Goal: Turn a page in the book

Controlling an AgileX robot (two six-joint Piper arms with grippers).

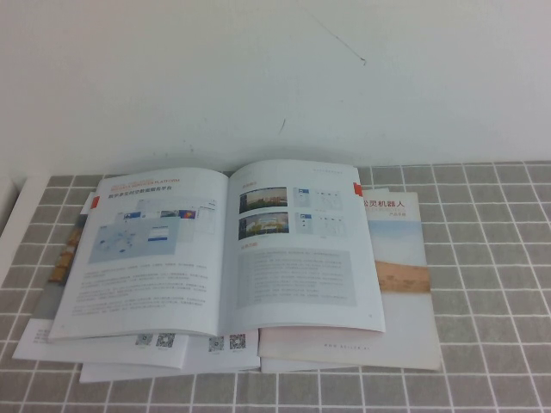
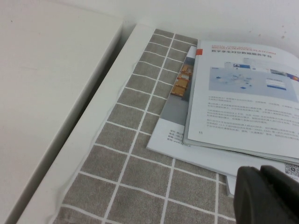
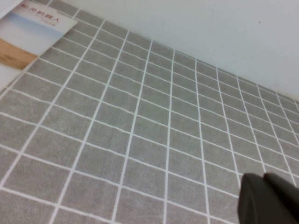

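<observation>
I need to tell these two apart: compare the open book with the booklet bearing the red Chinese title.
The book lies open on top of the pile; the red-titled booklet lies closed, partly under it. The book shows pale blue-white pages of diagrams and text; the booklet shows a tan band. Both are thin and glossy and lie flat. The left hand and right hand show only in their wrist views, touching neither.

Left hand (image 2: 268, 196) and right hand (image 3: 271, 200) show only rounded, matte black casing.
</observation>
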